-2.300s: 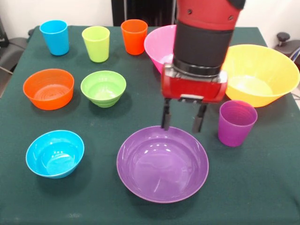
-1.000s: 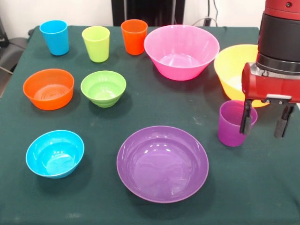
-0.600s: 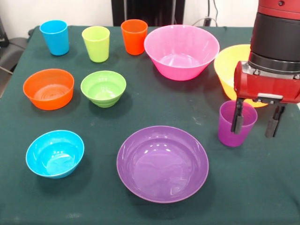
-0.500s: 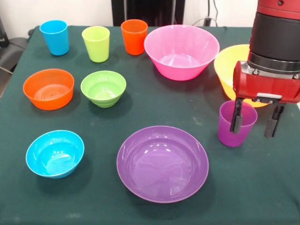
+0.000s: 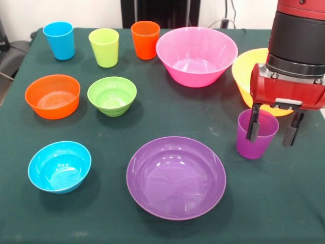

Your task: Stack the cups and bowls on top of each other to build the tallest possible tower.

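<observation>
Reaching for the purple cup (image 5: 256, 136), your gripper (image 5: 271, 127) hung spread, one finger over its mouth; next you needed to lower and pinch.

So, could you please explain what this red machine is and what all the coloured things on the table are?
It is a robot arm, filmed from across the table, so it comes down from the top right. Its gripper is open and holds nothing; it hangs at the purple cup, one finger in front of the cup, the other to its right. On the green table stand a blue cup, a lime green cup and an orange cup in the back row. The bowls are all separate: orange, green, blue, wide purple, pink and yellow. Nothing is stacked yet.
</observation>
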You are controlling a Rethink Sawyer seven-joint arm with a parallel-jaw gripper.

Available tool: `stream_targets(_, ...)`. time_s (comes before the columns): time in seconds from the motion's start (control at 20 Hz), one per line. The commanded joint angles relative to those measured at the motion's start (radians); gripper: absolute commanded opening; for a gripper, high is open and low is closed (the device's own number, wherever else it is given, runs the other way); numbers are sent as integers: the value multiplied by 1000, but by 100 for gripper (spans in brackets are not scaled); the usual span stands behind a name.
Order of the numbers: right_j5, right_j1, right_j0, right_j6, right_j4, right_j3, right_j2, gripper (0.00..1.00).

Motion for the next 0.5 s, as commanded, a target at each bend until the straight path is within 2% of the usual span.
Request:
stream_targets(0.05,26,28,43,222,15,132,47,100)
stream_targets(0.5,13,15,55,245,20,176,48,100)
